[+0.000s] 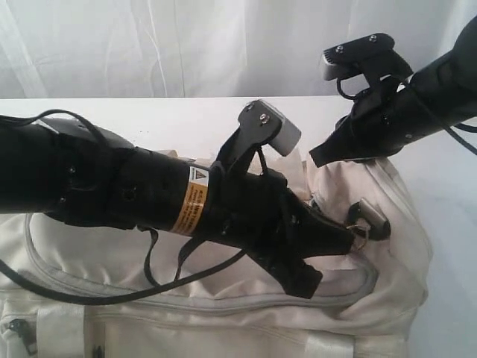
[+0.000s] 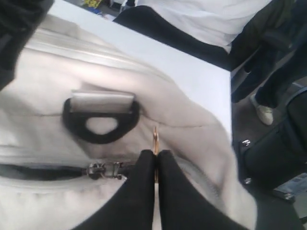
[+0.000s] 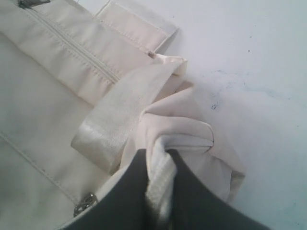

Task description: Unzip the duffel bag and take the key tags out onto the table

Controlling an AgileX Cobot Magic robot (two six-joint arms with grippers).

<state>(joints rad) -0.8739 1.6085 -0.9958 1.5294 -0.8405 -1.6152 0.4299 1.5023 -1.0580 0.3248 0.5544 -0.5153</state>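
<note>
The bag lies on the white table and fills the lower part of the exterior view, its cream fabric slumped and creased. The left arm reaches in from the left, low over the top of the bag. The left gripper has its fingers pressed together on a thin gold-coloured metal piece at the end of the zip, just beside the slider. A dark slit shows along the zip on the slider's far side. A black D-ring on a webbing tab sits close above.

Further right, the right arm comes down from the upper right corner. The right gripper pinches a fold of the bag at its end, next to a pale strap.

The tabletop is matte and bare past the bag, with faint dark scuffs near the pinched fold. A white curtain hangs behind it. Beyond the table's edge stand a person in a white top, someone's pale shoe and a dark case on the floor.
</note>
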